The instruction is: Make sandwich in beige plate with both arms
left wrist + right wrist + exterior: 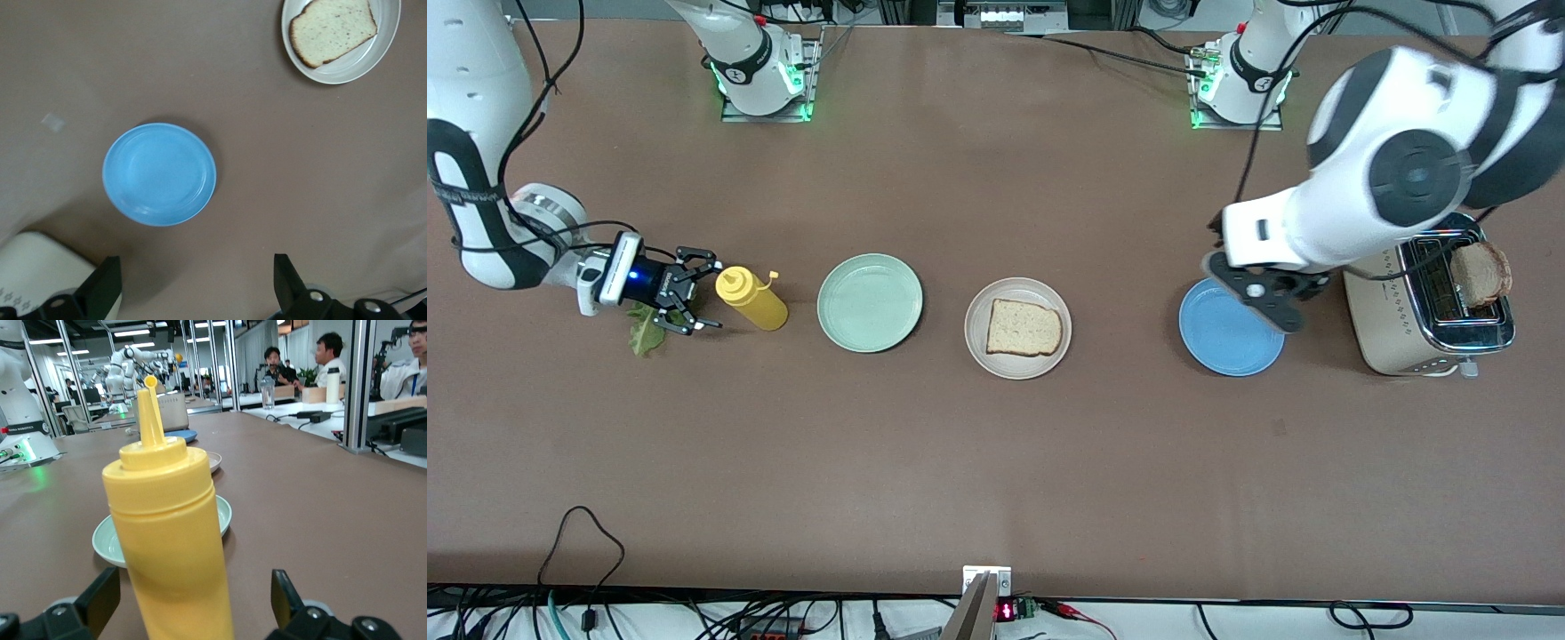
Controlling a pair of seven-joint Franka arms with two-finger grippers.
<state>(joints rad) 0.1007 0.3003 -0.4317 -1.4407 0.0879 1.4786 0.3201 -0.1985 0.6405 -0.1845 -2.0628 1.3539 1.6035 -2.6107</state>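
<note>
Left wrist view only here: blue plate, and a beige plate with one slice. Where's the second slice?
Observer: A toasted slice stands in the toaster, beside the blue plate at the left arm's end of the table.
Operator: Lettuce?
Observer: The lettuce leaf lies on the table at the right arm's end, just under the right gripper.
Operator: Right gripper holding anything?
Observer: No, it's open, facing the yellow squeeze bottle.
Operator: Mine?
Observer: The left gripper is open over the blue plate's rim.
</note>
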